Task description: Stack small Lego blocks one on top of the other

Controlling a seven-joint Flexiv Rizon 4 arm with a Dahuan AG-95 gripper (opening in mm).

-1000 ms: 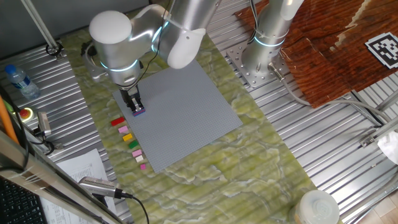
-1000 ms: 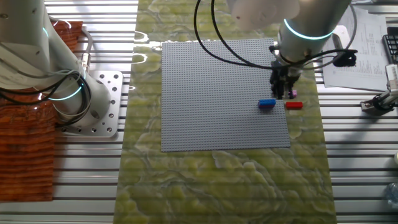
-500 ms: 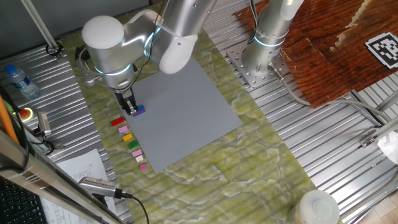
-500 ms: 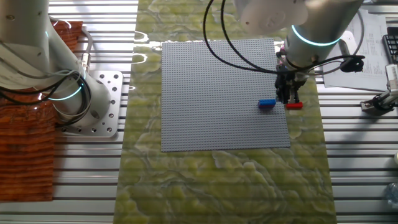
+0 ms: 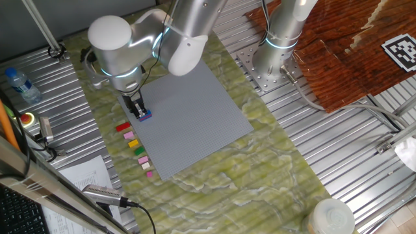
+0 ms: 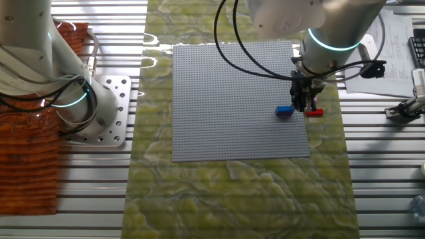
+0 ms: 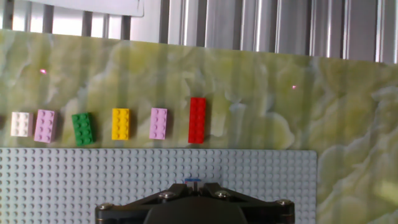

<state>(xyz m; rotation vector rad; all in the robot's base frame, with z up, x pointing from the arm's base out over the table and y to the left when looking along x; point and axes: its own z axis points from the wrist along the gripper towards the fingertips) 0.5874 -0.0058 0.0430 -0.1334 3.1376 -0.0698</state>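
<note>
A blue brick [image 6: 285, 111] sits on the grey baseplate [image 6: 226, 99] near its edge; it also shows in both fixed views [image 5: 145, 115]. A red brick [image 6: 314, 113] lies just off the plate on the green mat, at the end of a row [image 7: 197, 119]. My gripper [image 6: 302, 103] hangs low between the blue and red bricks, right beside the blue one. In the hand view my gripper [image 7: 193, 184] looks shut, with a sliver of the blue brick [image 7: 192, 180] showing just past the tips. I see nothing held.
Beside the plate lie a pink brick [image 7: 158, 122], a yellow one [image 7: 120, 123], a green one [image 7: 83, 128], another pink one [image 7: 46, 125] and a white one [image 7: 20, 124]. A second arm's base [image 6: 73, 99] stands beyond the plate's far side.
The gripper barely moved, staying between the blue and red bricks. The blue and red bricks have not moved.
</note>
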